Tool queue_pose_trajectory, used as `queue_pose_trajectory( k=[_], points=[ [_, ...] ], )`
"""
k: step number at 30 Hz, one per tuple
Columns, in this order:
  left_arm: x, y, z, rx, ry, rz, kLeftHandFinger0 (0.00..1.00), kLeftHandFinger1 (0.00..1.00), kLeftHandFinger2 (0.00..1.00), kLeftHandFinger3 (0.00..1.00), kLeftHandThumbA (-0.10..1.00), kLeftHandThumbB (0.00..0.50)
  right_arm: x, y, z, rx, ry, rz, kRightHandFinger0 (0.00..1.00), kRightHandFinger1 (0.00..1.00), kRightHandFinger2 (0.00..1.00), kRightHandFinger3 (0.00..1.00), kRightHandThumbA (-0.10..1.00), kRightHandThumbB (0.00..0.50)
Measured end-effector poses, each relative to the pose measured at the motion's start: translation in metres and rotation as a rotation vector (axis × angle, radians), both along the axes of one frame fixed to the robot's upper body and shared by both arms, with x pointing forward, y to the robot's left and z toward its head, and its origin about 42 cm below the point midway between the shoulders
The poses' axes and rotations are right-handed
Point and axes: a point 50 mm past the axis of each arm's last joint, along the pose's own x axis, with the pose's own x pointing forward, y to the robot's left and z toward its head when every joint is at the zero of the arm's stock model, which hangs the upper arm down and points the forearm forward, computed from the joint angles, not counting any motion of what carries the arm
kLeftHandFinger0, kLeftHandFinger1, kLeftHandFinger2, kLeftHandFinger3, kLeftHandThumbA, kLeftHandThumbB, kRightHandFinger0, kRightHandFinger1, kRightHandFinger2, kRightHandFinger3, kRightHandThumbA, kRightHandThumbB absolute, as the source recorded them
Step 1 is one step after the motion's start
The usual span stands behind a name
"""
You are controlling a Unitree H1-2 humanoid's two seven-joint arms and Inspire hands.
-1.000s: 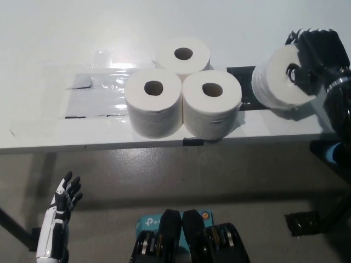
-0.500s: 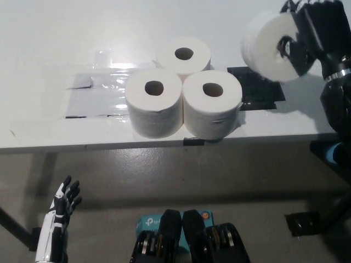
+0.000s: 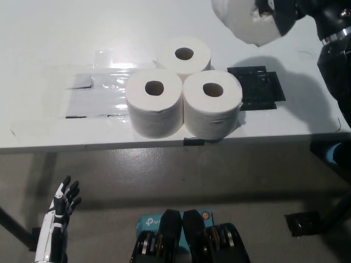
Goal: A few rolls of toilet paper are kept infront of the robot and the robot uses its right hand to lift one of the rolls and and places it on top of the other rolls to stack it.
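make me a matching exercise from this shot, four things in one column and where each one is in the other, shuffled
Things
1. lifted roll
2. black patch
3. left hand
4. three-roll cluster

Places
A. low beside the robot, below the table edge
B. standing upright together at mid-table
C. held in the air by the right hand, top right
D. flat on the table, right of the cluster

Pairs: 1-C, 2-D, 3-A, 4-B

Three rolls [image 3: 184, 87] block mid-table [image 3: 49, 33] — left side open.
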Motion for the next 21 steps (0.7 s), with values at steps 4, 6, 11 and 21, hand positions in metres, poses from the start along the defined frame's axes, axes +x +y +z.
queue_pose_trajectory(
  k=[4, 6, 11, 21],
  points=[
    [0.0, 0.0, 0.0, 0.0, 0.0, 0.001, 1.0, 1.0, 1.0, 1.0, 1.0, 0.066, -0.004, 0.008, 0.006, -0.026, 0.022, 0.018, 0.0, 0.0, 0.27, 0.18, 0.42, 0.0],
    [0.0, 0.0, 0.0, 0.0, 0.0, 0.001, 1.0, 1.0, 1.0, 1.0, 1.0, 0.074, -0.003, 0.012, 0.006, -0.036, 0.04, 0.025, 0.0, 0.0, 0.28, 0.19, 0.41, 0.0],
    [0.0, 0.0, 0.0, 0.0, 0.0, 0.002, 1.0, 1.0, 1.0, 1.0, 1.0, 0.067, -0.001, 0.03, 0.003, -0.046, 0.121, 0.065, 0.0, 0.06, 0.4, 0.26, 0.44, 0.0],
    [0.0, 0.0, 0.0, 0.002, 0.001, 0.001, 1.0, 1.0, 1.0, 1.0, 1.0, 0.072, 0.024, 0.062, -0.028, -0.087, 0.344, 0.103, 0.0, 0.09, 0.42, 0.29, 0.26, 0.0]
  ],
)
